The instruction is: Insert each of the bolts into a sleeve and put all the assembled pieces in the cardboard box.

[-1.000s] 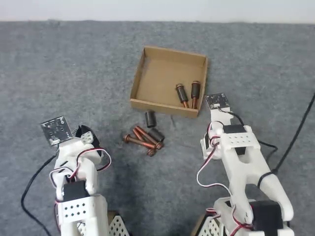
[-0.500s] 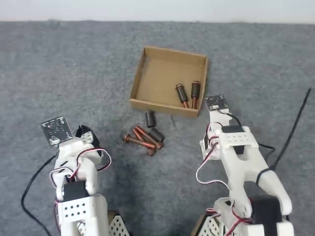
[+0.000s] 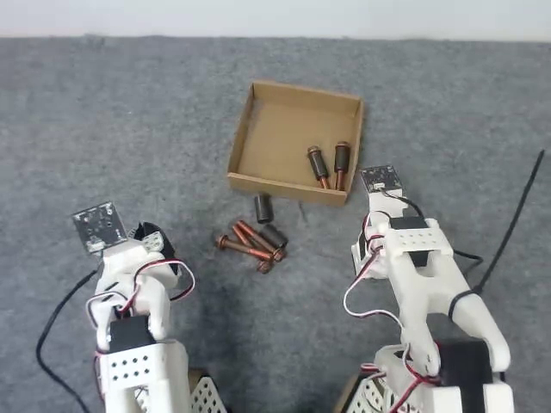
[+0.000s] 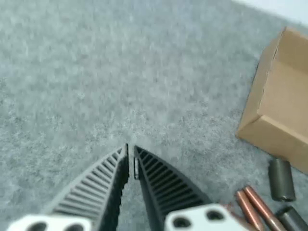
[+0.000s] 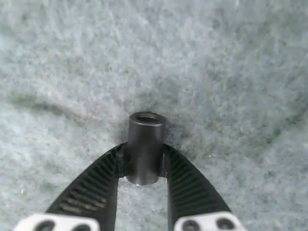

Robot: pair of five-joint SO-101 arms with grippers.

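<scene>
A dark sleeve [image 5: 147, 130] is being pinched by the right fingers [image 5: 94, 190] beside the cardboard box [image 3: 284, 188], while the left fingers [image 4: 159, 178] are being held shut, empty, near the loose bolts [image 3: 244, 245]. The smooth sleeve risks being twisted loose if a bolt is pushed in off-axis.

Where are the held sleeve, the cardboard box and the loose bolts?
held sleeve [image 5: 146, 149], right wrist view, dark side wall
cardboard box [image 3: 284, 188], high view, near wall
loose bolts [image 3: 243, 249], high view, shaft of the nearest one
</scene>
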